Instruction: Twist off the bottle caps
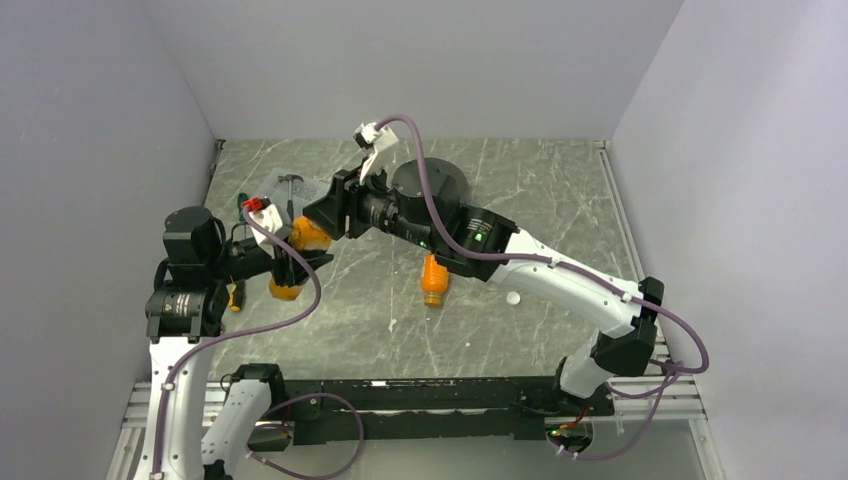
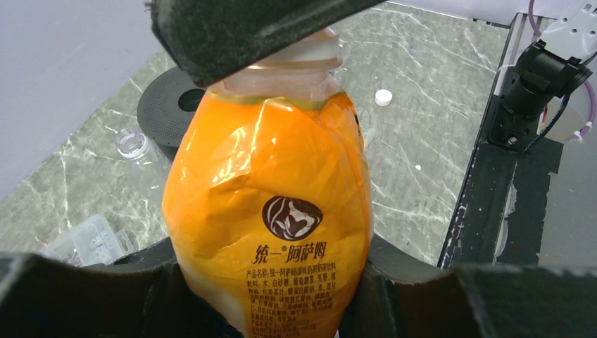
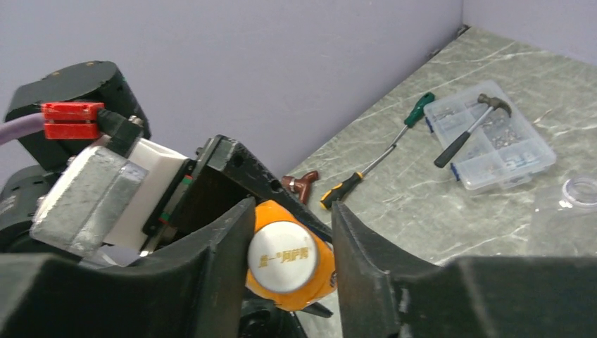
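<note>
My left gripper (image 2: 271,282) is shut on the short stubby orange bottle (image 2: 271,204) and holds it above the table, as the top view (image 1: 288,270) also shows. Its white cap (image 3: 283,257) sits between the fingers of my right gripper (image 3: 292,211). The right gripper is open: the left finger touches the cap, and a small gap remains at the right finger. The tall orange bottle (image 1: 433,280) is on the table under the right arm. The clear bottle (image 2: 137,151) stands capless. A loose white cap (image 2: 383,97) lies on the table.
The big black disc (image 1: 430,185) is at the back centre. A clear parts box (image 3: 493,151) with a hammer (image 3: 468,130) on it lies at the back left, with two screwdrivers (image 3: 380,158) beside it. Walls close in on three sides.
</note>
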`<action>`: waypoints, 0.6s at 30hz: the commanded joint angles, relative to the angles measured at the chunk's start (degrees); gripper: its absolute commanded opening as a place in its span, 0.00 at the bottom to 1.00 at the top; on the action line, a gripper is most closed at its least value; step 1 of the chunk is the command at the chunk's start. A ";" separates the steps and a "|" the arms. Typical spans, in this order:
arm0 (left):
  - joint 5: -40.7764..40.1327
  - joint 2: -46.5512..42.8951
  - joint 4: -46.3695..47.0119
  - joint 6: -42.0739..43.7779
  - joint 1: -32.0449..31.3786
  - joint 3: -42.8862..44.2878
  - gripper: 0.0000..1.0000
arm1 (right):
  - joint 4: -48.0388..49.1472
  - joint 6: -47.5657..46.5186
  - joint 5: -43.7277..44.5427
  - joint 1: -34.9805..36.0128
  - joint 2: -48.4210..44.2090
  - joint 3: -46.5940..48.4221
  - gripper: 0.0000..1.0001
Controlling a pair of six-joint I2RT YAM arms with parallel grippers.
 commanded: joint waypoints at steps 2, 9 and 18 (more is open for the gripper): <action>0.12 -0.20 0.98 0.23 0.15 -0.53 0.15 | 4.56 1.04 2.05 0.23 -1.88 -0.66 0.37; 5.57 0.58 -0.13 -1.05 0.15 0.48 0.14 | 8.52 -1.96 -0.94 0.22 -3.80 -3.37 0.20; 26.68 6.63 -14.21 0.16 0.14 6.35 0.16 | 20.20 -13.33 -26.40 -0.93 -9.89 -11.26 0.16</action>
